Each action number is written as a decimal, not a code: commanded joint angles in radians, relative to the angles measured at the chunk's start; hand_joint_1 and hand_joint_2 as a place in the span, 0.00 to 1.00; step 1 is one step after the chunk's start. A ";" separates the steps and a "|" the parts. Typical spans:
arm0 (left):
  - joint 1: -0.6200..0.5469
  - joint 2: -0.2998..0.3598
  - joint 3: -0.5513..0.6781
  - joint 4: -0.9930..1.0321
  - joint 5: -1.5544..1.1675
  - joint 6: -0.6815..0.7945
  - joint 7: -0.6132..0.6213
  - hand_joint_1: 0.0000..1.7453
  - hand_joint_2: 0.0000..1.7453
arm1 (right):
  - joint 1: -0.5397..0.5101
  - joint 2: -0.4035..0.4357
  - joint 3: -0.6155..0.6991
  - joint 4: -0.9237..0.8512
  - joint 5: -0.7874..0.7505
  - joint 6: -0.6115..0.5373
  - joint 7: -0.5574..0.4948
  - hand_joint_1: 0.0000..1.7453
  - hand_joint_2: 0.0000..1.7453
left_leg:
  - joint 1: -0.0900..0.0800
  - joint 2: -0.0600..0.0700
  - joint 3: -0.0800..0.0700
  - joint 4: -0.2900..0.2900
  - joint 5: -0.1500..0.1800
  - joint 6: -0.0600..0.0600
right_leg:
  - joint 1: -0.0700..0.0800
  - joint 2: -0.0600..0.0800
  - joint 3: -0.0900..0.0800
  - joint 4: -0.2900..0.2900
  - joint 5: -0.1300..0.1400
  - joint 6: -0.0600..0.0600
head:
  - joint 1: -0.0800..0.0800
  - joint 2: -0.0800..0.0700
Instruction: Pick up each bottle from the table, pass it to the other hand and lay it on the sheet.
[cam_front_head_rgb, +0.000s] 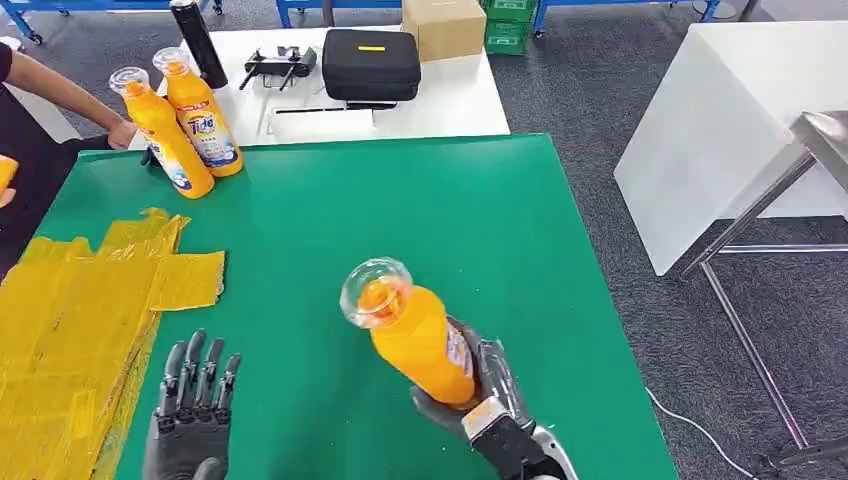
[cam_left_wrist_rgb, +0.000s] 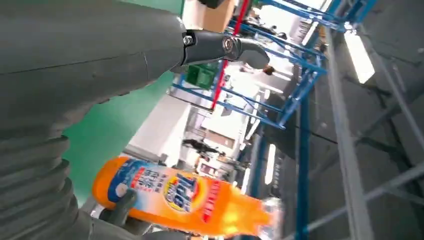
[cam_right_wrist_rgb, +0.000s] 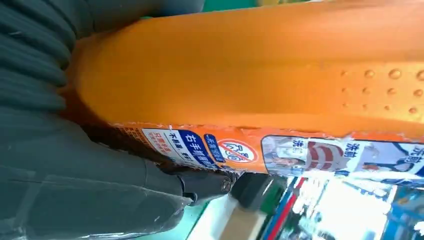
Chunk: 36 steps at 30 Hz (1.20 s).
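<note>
Left hand (cam_front_head_rgb: 192, 400): dark grey fingers, grey ribbed cover, screw at thumb (cam_left_wrist_rgb: 220, 47) joint. Right hand (cam_front_head_rgb: 490, 400): dark grey, silver wrist.

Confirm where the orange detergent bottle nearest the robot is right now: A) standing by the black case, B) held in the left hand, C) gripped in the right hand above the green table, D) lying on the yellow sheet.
C: the right hand grips the orange detergent bottle by its lower body above the green table, while the left hand holds nothing, fingers apart.
</note>
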 joint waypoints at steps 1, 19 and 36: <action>-0.104 0.086 -0.353 0.060 -0.188 0.268 -0.062 0.00 1.00 | -0.093 0.010 0.189 0.196 -0.010 -0.001 0.006 1.00 1.00 | 0.002 0.001 0.001 0.001 0.000 -0.004 | 0.002 -0.001 0.003 -0.001 0.000 -0.002 | 0.000 0.000; -0.181 0.176 -0.470 0.122 -0.321 0.427 -0.045 0.00 1.00 | -0.150 0.039 0.299 0.347 0.040 0.140 0.037 1.00 1.00 | 0.001 0.001 0.001 0.000 0.001 -0.002 | 0.001 -0.001 0.003 -0.001 0.000 -0.001 | 0.000 0.000; -0.197 0.180 -0.476 0.145 -0.330 0.410 -0.072 1.00 1.00 | -0.159 0.035 0.315 0.387 0.036 0.148 0.035 1.00 1.00 | 0.001 0.001 0.001 0.000 0.001 -0.002 | 0.001 -0.001 0.002 -0.001 0.000 -0.001 | 0.000 0.000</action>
